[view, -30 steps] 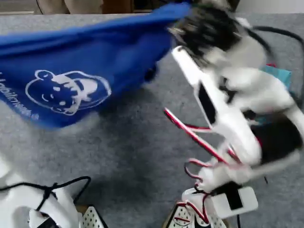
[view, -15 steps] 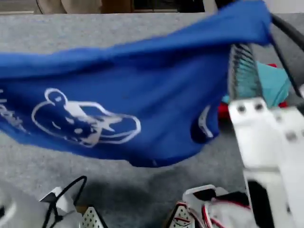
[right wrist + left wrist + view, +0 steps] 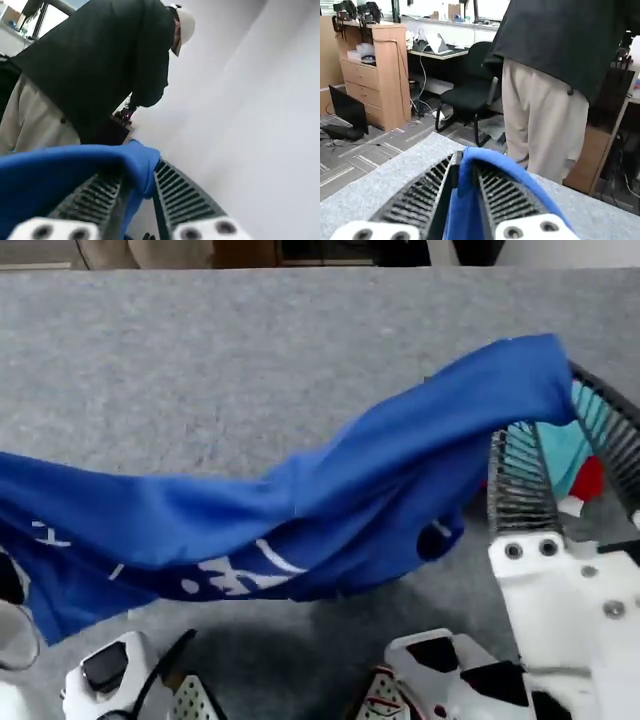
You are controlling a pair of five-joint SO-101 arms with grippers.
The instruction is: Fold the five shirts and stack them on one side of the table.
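**Shirt held aloft between two arms.** A blue shirt (image 3: 350, 490) is held up over the grey tabletop (image 3: 200, 360). In the high view it stretches from the lower left of the frame to the upper right, with its white print (image 3: 230, 575) crumpled along the lower edge.

At the upper right, the right end effector (image 3: 548, 390) has one end of the cloth. Its black ribbed fingers (image 3: 515, 480) rise from a white housing in the lower right corner, and the fabric covers their tips. The right wrist view shows those fingers nearly closed. A fold of blue cloth is draped over the tips and pinched in the narrow gap between them.

The left end effector (image 3: 465, 167) is likewise nearly closed on the shirt. A blue fold loops over its tips and trails down between the ribbed fingers toward the camera.

Behind the right end effector, at the right edge of the high view, a teal cloth (image 3: 560, 445) shows with something red (image 3: 590, 478) just beside it. What these two are is hard to make out past the fingers. White arm bases (image 3: 440, 680) sit along the bottom edge of the frame.
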